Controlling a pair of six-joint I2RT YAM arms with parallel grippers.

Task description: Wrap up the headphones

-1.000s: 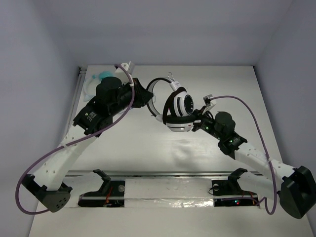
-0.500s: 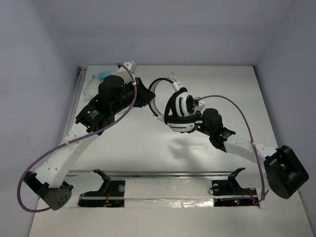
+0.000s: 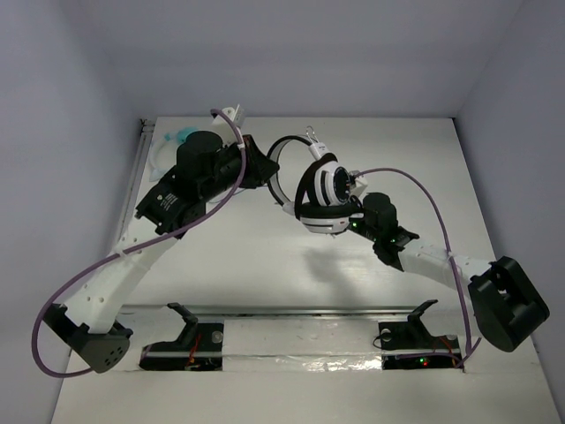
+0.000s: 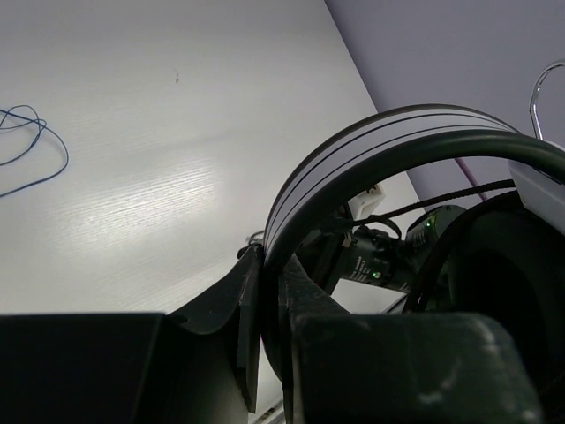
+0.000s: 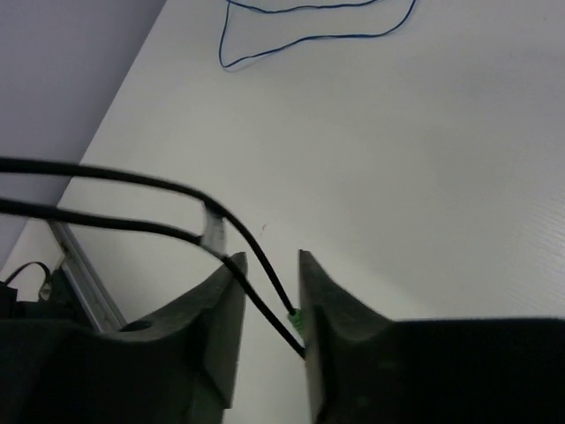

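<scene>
white-banded headphones [image 3: 328, 187] hang over the table [image 3: 265, 265], band clamped in the left gripper [image 4: 269, 287], while the right gripper [image 5: 269, 296] seems only slightly parted around the thin black cable [image 5: 132, 181], so unpinched cable could slide free and slacken the wrap.

The headphones [image 3: 322, 190] hang higher than the right hand [image 5: 274, 258], and their cable [image 5: 106, 177] is strung taut across to its left. To its right, the bench [image 3: 424, 168] is open. Behind the left hand [image 3: 267, 172], teal headphones [image 3: 179, 137] and a loose blue cable [image 5: 309, 38] clutter the bench.
</scene>
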